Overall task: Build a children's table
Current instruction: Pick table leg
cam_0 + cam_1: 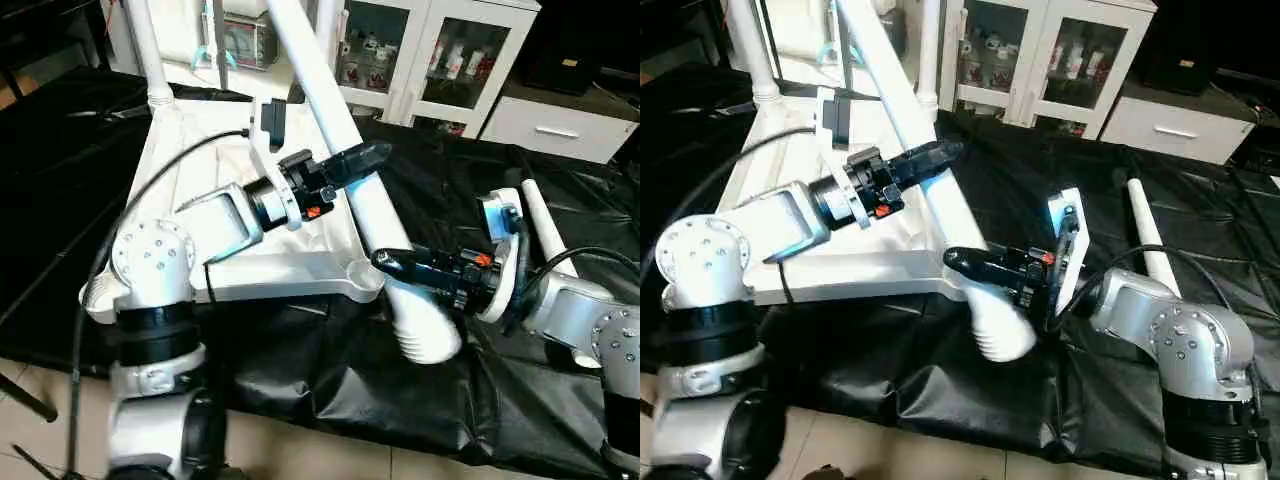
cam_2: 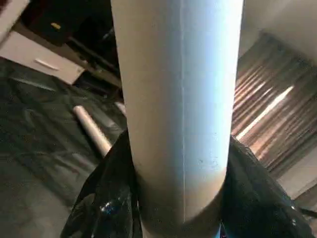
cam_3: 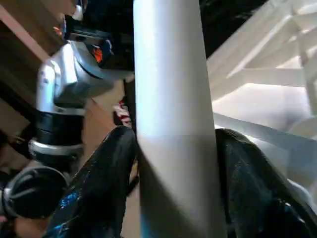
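The table lies upside down on black sheeting over a work table, and the step in hand looks like seating a leg [image 1: 370,200] in the near corner socket [image 1: 362,276] of the top [image 1: 190,150]. The leg leans steeply across that corner, its ribbed wide end [image 1: 428,335] hanging past the top's near edge over the sheeting, not yet in the socket.

Nearest, the right claw [image 1: 400,262] is clamped round the leg just above the ribbed end; the right wrist view has a black finger [image 3: 99,183] on each side of the tube. Farther up, the left claw [image 1: 365,157] grips the same leg mid-length, its fingers [image 2: 106,198] hugging the tube likewise.

To do this well, the wide end should be lifted back over the socket, the leg tipped upright so its axis lines up with the hole, then pressed straight down with both claws steadying it; pushing while it leans would probably jam it against the rim.

The leg's far end runs out of the picture at the top. A spare leg [image 1: 545,228] lies on the sheeting towards the right edge, partly behind the right arm. One leg [image 1: 150,50] stands at the top's far corner, its upper part cut off; whether others are fitted I cannot tell
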